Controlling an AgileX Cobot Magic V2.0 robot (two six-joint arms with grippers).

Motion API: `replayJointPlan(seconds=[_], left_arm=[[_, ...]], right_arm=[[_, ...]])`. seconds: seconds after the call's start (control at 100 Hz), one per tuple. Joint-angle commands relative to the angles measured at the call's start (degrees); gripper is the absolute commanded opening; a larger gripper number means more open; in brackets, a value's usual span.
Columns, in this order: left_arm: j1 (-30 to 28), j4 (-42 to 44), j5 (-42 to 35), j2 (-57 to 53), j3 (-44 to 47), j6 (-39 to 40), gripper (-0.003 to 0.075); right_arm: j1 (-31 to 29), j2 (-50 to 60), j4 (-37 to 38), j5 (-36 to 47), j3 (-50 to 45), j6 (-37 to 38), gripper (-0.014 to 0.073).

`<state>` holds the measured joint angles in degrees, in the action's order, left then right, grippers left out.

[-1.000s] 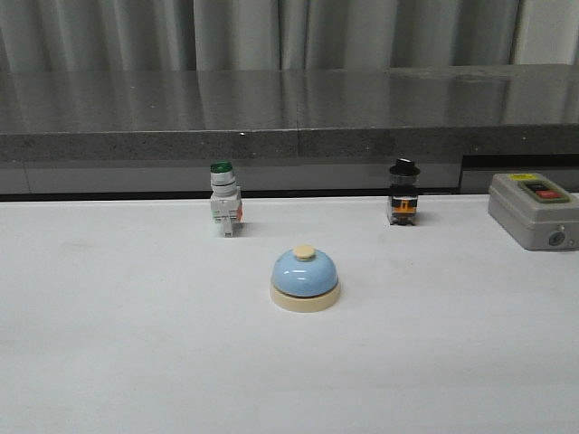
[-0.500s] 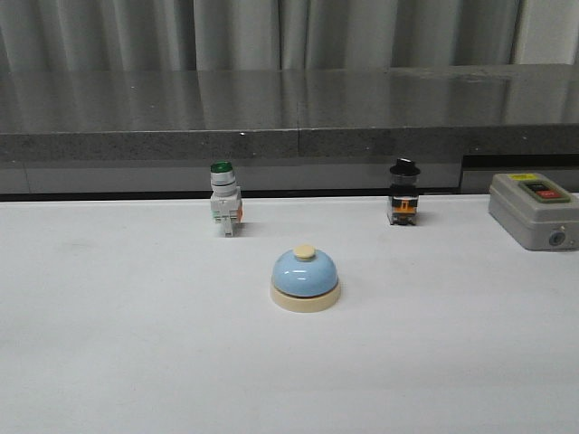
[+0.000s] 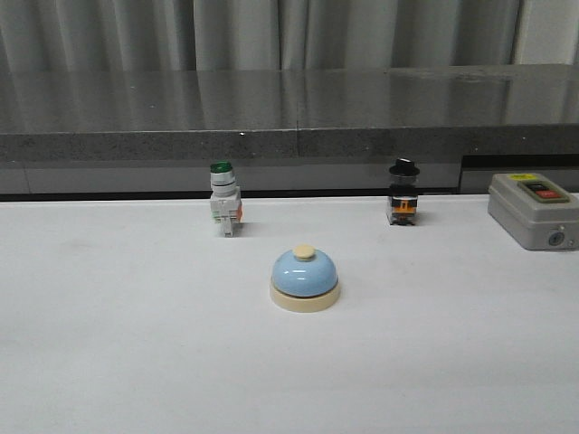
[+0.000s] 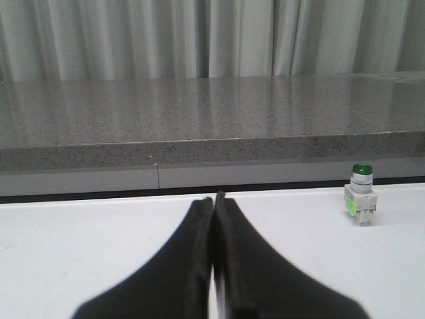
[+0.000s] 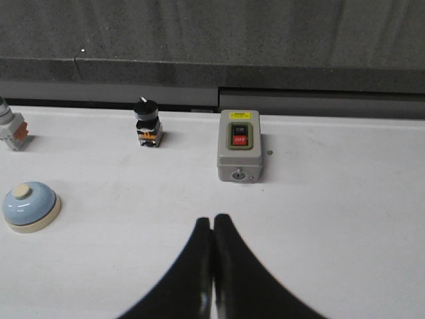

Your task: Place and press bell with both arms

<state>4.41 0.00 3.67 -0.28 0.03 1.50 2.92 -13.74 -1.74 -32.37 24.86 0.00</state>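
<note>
- Left gripper (image 4: pixel 213 219): lower centre of the left wrist view; its two black fingers are pressed together with nothing between them, their tips over bare white table (image 4: pixel 80 246).
- Right gripper (image 5: pixel 212 222): lower centre of the right wrist view; fingers likewise pressed together and holding nothing, above the white surface. Neither gripper appears in the front view.
- Bell (image 3: pixel 306 278): centre of the front view, slightly below the middle; light-blue dome on a cream round base, cream push button on top, upright on the table and free of any contact. In the right wrist view it sits at the left edge, below mid-height, well apart from the gripper.
- Green-capped switch (image 3: pixel 223 199): above and left of the bell in the front view, near the table's far edge; white body, upright. It also appears at the right of the left wrist view, and is cut by the left edge of the right wrist view.
- Black-capped switch (image 3: pixel 403 193): above and right of the bell in the front view, level with the green-capped one; orange markings on its body.
- Grey control box (image 3: pixel 534 210): right edge of the front view, with a dark and a red button on its face; in the right wrist view it lies at centre, above the fingertips.
- Dark stone ledge (image 3: pixel 289 108): spans the upper part of the front view behind the table.
- Pale curtain (image 3: pixel 271 32): top of the frame, beyond the ledge.
</note>
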Motion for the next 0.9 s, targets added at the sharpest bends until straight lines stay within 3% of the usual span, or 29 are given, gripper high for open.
replayJointPlan(seconds=[0.0,0.37,0.59,0.89], left_arm=[[-0.17,-0.79,-4.77,-1.70,2.42,0.56,-0.0020],[-0.17,-0.79,-4.77,-1.70,2.42,0.56,-0.0020],[-0.17,-0.79,-4.77,-1.70,2.42,0.56,-0.0020],[-0.17,-0.79,-4.77,-1.70,2.42,0.56,-0.0020]], right_arm=[[-0.36,2.71,0.40,8.53,-2.57,0.00,-0.0060],[-0.36,14.92,0.40,21.75,-19.25,0.35,-0.0060],[-0.36,15.46,0.40,29.94,-25.56,1.93,-0.0060],[-0.36,15.46,0.40,29.66,-25.57,2.09,-0.0060]])
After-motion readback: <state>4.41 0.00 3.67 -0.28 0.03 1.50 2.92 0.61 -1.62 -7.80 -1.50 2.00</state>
